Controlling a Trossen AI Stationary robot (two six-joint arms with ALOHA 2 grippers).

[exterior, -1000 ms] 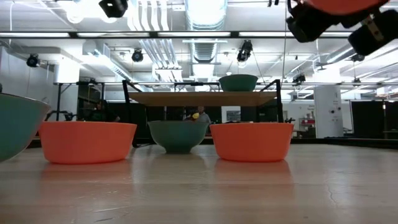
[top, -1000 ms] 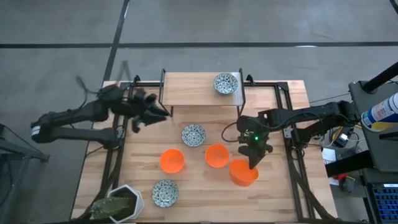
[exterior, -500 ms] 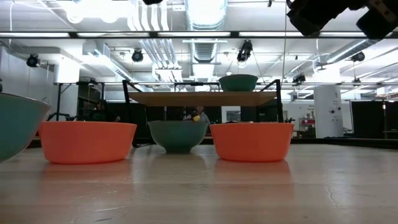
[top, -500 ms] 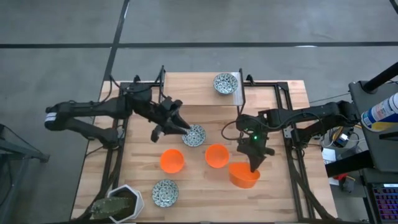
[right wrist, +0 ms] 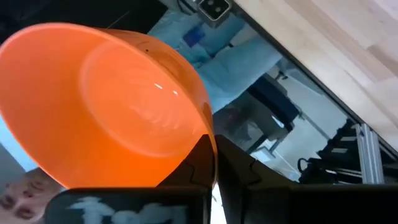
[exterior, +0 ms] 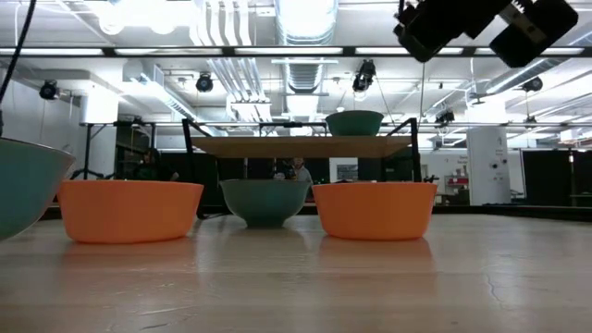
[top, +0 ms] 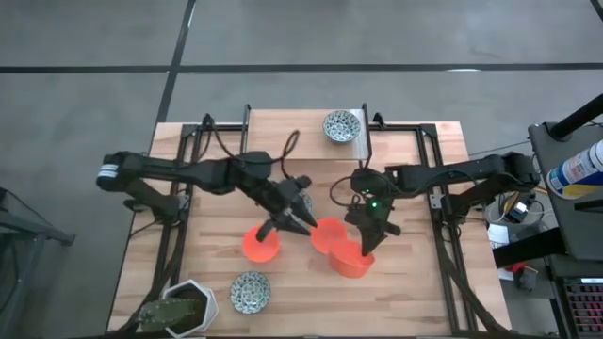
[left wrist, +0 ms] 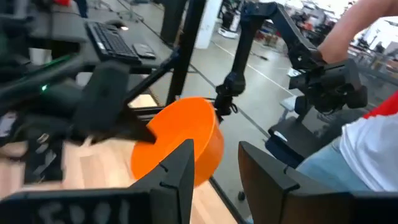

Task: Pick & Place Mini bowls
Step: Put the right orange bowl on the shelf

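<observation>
My right gripper (top: pixel 363 247) is shut on a plain orange mini bowl (top: pixel 350 261), raised above the table's middle right. My left gripper (top: pixel 303 226) is open and hovers over the middle, between two more orange bowls (top: pixel 261 243) (top: pixel 328 234) that rest on their bases. Its wrist view faces the held bowl (left wrist: pixel 186 143) past its open fingers (left wrist: pixel 217 174). One speckled bowl (top: pixel 341 125) sits on the raised shelf, another (top: pixel 250 290) near the front edge. A third (exterior: pixel 265 202) stands mid-table, mostly hidden under the left arm from above. My right gripper pinches the orange bowl by its rim (right wrist: pixel 208 134), one finger (right wrist: pixel 200 163) on the inner side and one (right wrist: pixel 239 169) on the outer wall. It comes from above, slanting down. The bowl is lifted clear and tilted, its hollow toward the wrist camera.
A raised wooden shelf (top: pixel 301 141) on a black frame spans the far side. A white hexagonal plant pot (top: pixel 184 306) stands at the near left corner. Black rails run along both table sides. Bare wood lies on the near right part (top: pixel 415 301).
My left arm has swung from the far left of the table toward the middle and now hovers over the orange bowls. My right gripper has carried its orange bowl upward and a little toward the table's left.
</observation>
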